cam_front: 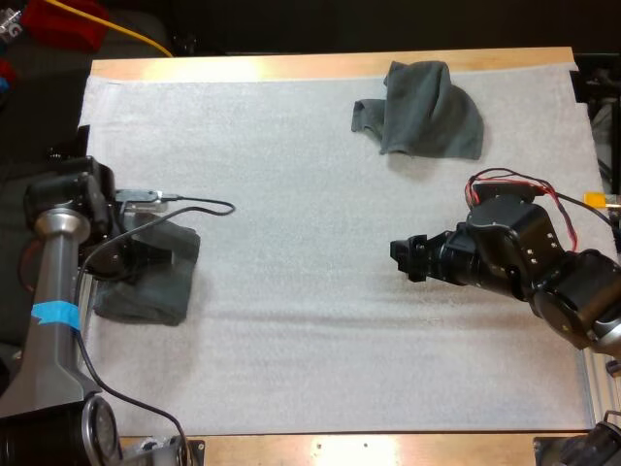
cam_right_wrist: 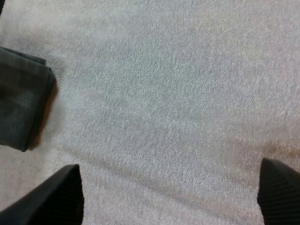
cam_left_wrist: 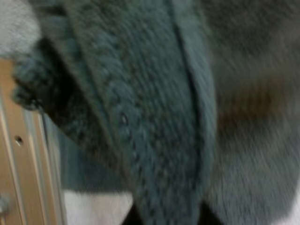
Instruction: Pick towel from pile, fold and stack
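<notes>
Left gripper [cam_front: 153, 254] sits at the mat's [cam_front: 291, 194] left edge, its fingers [cam_left_wrist: 133, 220] closed on a raised fold of the folded towel [cam_front: 146, 301] lying there. Right gripper [cam_front: 403, 260] hangs over bare mat at mid-right, fingers [cam_right_wrist: 58, 199] spread wide and holding nothing. Crumpled towel [cam_front: 427, 112] lies at the far side, right of centre, well apart from both grippers.

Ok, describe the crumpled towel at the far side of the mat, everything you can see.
The crumpled towel is dark grey-green, soft pile cloth by its look. It lies bunched in a loose heap, with a flap trailing toward my left arm's side. It sits on the white mat near its far edge, right of centre. Only the mat touches it; the right tool is well short of it.
</notes>
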`<action>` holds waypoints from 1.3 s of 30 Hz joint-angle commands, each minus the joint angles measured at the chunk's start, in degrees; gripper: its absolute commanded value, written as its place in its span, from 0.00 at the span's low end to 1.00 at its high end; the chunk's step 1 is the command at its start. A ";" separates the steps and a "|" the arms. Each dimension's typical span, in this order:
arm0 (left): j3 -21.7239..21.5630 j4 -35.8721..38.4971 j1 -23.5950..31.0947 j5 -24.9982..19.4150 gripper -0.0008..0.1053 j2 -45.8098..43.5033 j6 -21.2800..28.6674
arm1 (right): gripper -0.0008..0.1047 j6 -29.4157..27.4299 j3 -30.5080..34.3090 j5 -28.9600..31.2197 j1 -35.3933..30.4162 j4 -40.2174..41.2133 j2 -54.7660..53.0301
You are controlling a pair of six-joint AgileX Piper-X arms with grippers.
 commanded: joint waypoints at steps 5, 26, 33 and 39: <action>0.03 -0.63 0.77 -1.22 0.01 -0.59 -0.74 | 0.71 -0.14 -0.52 -0.12 -0.13 0.08 -0.07; -0.41 -0.80 0.77 -10.36 0.57 -0.59 -2.79 | 0.71 -0.14 -0.52 -0.42 -0.13 0.08 -0.07; -1.94 -3.04 0.25 5.02 0.57 -0.59 -3.46 | 0.71 -0.14 -0.52 -0.42 -0.13 0.08 -0.07; -1.94 -10.00 -0.33 10.50 0.57 -0.16 -3.50 | 0.71 -0.14 -0.52 -0.42 -0.13 0.08 -0.07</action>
